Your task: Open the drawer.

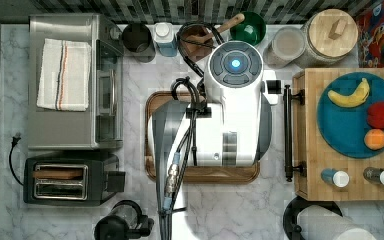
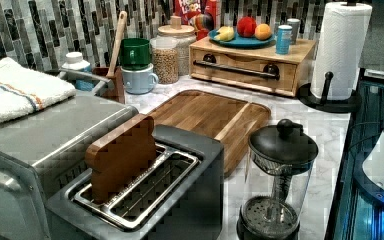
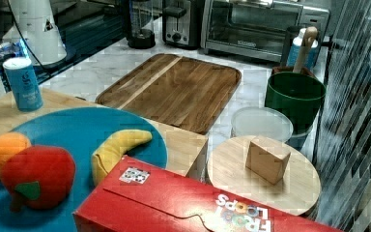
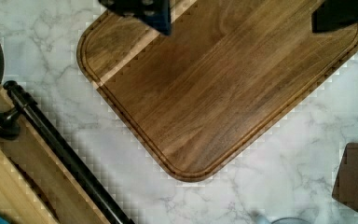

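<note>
Drawer (image 2: 245,67) shut, black bar handle (image 1: 287,132) lengthwise, facing brown tray (image 1: 155,102)

One drawer (image 2: 242,67), one brown tray (image 2: 207,117), one blue plate (image 1: 352,115) carrying three toy fruits, two shakers, one toaster (image 1: 70,177), one paper-towel roll (image 2: 340,47).

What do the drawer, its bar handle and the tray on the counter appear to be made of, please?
The drawer looks like pale bamboo or light wood, matte with fine grain. Its handle seems dark metal, slightly glossy. The tray appears darker brown wood, with visible streaked grain.
</note>
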